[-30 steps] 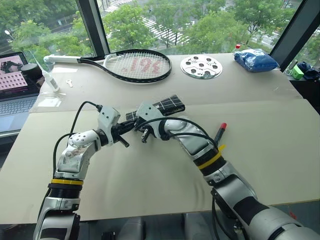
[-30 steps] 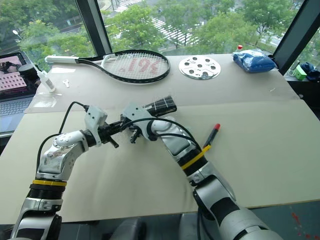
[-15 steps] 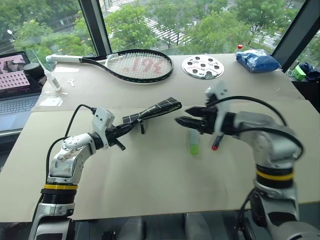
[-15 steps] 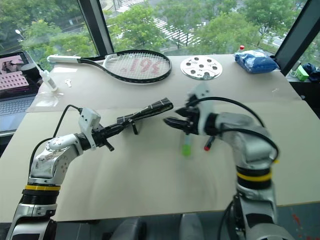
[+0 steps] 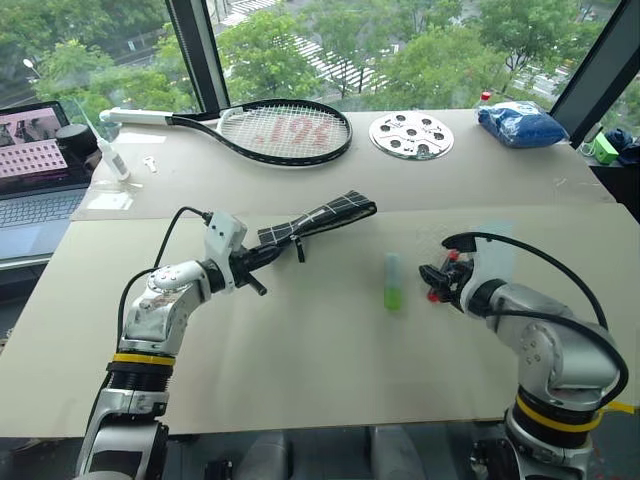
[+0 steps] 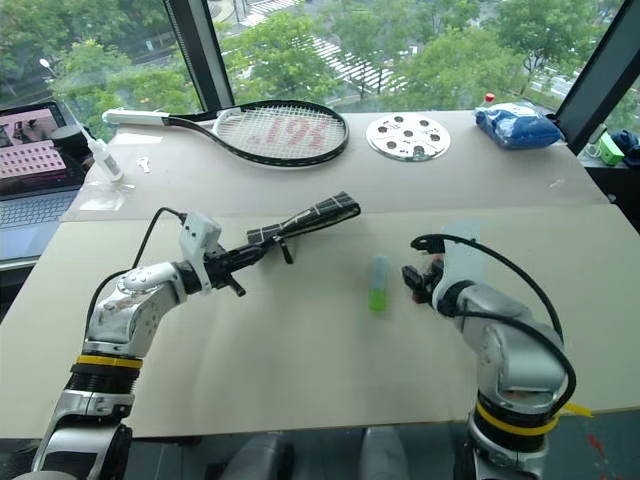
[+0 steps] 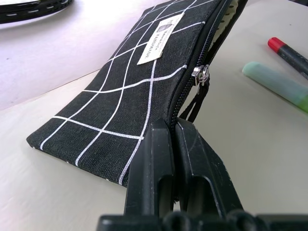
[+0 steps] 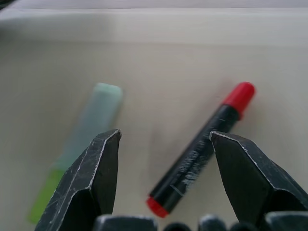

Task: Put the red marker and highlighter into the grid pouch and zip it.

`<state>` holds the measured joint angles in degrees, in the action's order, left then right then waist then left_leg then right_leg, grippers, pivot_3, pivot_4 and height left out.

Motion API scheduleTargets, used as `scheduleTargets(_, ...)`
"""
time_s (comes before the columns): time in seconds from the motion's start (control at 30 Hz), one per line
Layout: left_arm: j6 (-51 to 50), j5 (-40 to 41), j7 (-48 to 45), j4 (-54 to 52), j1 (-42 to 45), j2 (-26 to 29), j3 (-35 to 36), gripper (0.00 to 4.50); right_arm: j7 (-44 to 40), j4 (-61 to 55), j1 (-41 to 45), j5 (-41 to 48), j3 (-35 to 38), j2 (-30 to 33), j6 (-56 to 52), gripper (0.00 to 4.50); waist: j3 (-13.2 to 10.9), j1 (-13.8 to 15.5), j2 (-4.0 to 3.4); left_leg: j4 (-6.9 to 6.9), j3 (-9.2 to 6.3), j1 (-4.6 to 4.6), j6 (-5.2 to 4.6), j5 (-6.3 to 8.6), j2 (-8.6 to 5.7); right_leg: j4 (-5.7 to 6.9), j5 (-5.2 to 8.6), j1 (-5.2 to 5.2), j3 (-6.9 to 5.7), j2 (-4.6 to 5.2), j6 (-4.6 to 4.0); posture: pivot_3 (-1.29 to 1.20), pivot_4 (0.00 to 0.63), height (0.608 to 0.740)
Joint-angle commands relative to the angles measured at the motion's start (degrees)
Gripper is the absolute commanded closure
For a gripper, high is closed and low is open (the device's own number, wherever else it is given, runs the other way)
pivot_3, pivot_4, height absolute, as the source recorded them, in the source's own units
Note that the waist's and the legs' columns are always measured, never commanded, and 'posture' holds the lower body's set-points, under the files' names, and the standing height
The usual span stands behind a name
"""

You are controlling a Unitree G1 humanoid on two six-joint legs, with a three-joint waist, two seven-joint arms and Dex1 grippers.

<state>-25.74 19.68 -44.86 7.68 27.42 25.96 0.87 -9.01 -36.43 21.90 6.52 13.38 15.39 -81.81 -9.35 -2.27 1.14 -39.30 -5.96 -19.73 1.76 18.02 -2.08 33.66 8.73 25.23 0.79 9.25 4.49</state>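
Black fabric crossed with thin white lines marks the grid pouch (image 7: 120,101), which the left hand (image 7: 172,139) holds lifted off the beige worktop (image 5: 300,370), its two fingers pinched tight on the zipper edge at one end. The zipper stands partly undone, the pull and its black cord (image 7: 198,82) hanging just beyond the fingers, and a white label (image 7: 159,38) shows on the pouch's side. To the right of the pouch, the highlighter (image 5: 392,282) lies flat on the worktop. Just beside it lies the red marker (image 8: 202,149), slanted between the spread fingers of the right hand (image 8: 163,144), which hovers above it with jaws wide and touching neither pen. A tennis racket (image 5: 270,130) rests at the far side.
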Motion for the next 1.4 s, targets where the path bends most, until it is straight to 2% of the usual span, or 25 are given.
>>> scheduleTargets(0.03, 1.9, -0.2, -0.5, -0.2, 1.3, -0.4, 0.0, 4.5, 3.2, -1.0, -0.6, -1.9, -0.4, -1.1, 3.5, 1.18, 0.0, -0.1, 0.0, 0.0, 0.0, 0.0, 0.0, 0.0, 0.01, 0.0, 0.0, 0.0, 0.0, -0.01, 0.0, 0.0, 0.15, 0.74)
scheduleTargets(0.23, 2.3, -0.3, -0.2, -0.1, 1.1, -0.6, 0.5, 4.5, 4.3, 2.8, -1.3, -1.9, -0.9, -3.0, 6.2, 1.18, 0.0, -0.1, 0.0, 0.0, 0.0, 0.0, -0.01, 0.0, 0.0, -0.01, 0.0, -0.01, 0.0, 0.0, 0.0, 0.0, 0.15, 0.74)
scheduleTargets(0.53, 1.8, 0.1, 0.7, -2.0, -0.1, -0.3, 1.3, 4.5, 8.0, 11.3, -1.2, -5.5, -7.5, -4.2, 14.3, 1.18, 0.0, -0.2, 0.0, 0.0, 0.0, 0.02, 0.0, 0.0, 0.01, -0.01, 0.0, -0.02, 0.0, -0.01, 0.0, 0.0, 0.15, 0.74)
scheduleTargets(0.67, 1.6, 0.2, 1.0, -2.7, -0.3, 0.1, 1.9, 4.5, 10.2, 14.5, -2.5, -7.2, -7.9, -4.8, 18.1, 1.18, 0.0, -0.2, 0.0, 0.0, 0.0, 0.02, 0.0, 0.0, 0.0, -0.01, 0.0, -0.02, 0.0, 0.0, 0.0, 0.0, 0.15, 0.74)
scheduleTargets(0.7, 1.5, 0.2, 1.0, -2.8, -0.3, 0.2, 2.0, 4.5, 10.4, 14.8, -2.8, -7.3, -7.7, -4.9, 18.8, 1.68, 0.0, -0.2, 0.0, 0.0, 0.0, 0.02, 0.0, 0.0, 0.01, -0.02, 0.0, -0.02, 0.0, -0.01, 0.0, 0.0, 0.15, 0.74)
scheduleTargets(0.73, 1.5, 0.2, 1.0, -2.9, -0.3, 0.3, 2.1, 4.5, 10.5, 15.1, -3.0, -7.3, -7.5, -5.0, 19.5, 1.81, 0.0, -0.2, 0.0, 0.0, 0.0, 0.03, 0.0, 0.0, 0.01, -0.02, 0.0, -0.04, 0.0, -0.01, 0.0, 0.0, 0.15, 0.74)
scheduleTargets(0.93, 1.1, 0.4, 1.0, -3.5, -0.3, 0.8, 2.5, 4.5, 11.0, 16.3, -3.1, -7.3, -6.9, -4.4, 23.1, 3.83, 0.0, -0.2, 0.0, 0.0, -0.01, 0.04, 0.0, 0.0, 0.0, -0.02, 0.0, -0.06, 0.0, -0.01, 0.0, 0.0, 0.15, 0.74)
scheduleTargets(0.97, 1.1, 0.4, 1.0, -3.5, -0.2, 0.9, 2.4, 4.5, 10.8, 16.5, -2.9, -7.7, -7.4, -3.4, 23.7, 3.97, 0.0, -0.2, 0.0, 0.0, -0.01, 0.04, 0.0, 0.0, 0.0, -0.02, 0.0, -0.06, 0.0, -0.01, 0.0, 0.0, 0.15, 0.74)
scheduleTargets(1.07, 0.9, 0.5, 0.9, -3.4, 0.0, 0.9, 2.4, 4.5, 9.4, 17.2, -1.6, -8.0, -8.0, -1.0, 26.9, 3.97, 0.0, -0.1, 0.0, 0.0, -0.01, 0.03, 0.0, 0.0, 0.0, -0.03, 0.0, -0.05, 0.0, 0.0, 0.0, 0.0, 0.15, 0.74)
scheduleTargets(1.23, 0.1, 0.6, -0.4, -2.8, 0.3, 1.3, 1.5, 4.5, -10.4, 11.5, 1.4, -3.7, -12.5, 12.6, 43.5, 3.97, 0.0, -0.4, -0.04, 0.01, 0.0, 0.03, -0.01, 0.01, 0.01, -0.06, 0.0, -0.05, 0.0, -0.02, 0.01, 0.0, 0.15, 0.74)
scheduleTargets(1.33, 0.1, 0.5, -0.6, -2.7, 0.5, 1.1, 1.1, 4.5, -21.8, 8.7, -0.3, -4.9, -16.8, 22.6, 56.5, 3.97, 0.0, -0.3, -0.05, 0.08, -0.01, 0.05, -0.04, 0.02, 0.01, -0.12, 0.03, -0.06, -0.02, -0.04, 0.04, 0.0, 0.15, 0.74)
scheduleTargets(1.4, 0.0, 0.5, -0.7, -2.6, 0.8, 0.9, 0.9, 4.5, -26.3, 8.9, -1.3, -6.9, -19.0, 27.4, 63.8, 3.97, 0.0, -0.3, -0.04, 0.1, 0.0, 0.08, -0.03, 0.02, 0.03, -0.25, 0.03, -0.16, -0.04, -0.04, 0.04, 0.0, 0.15, 0.74)
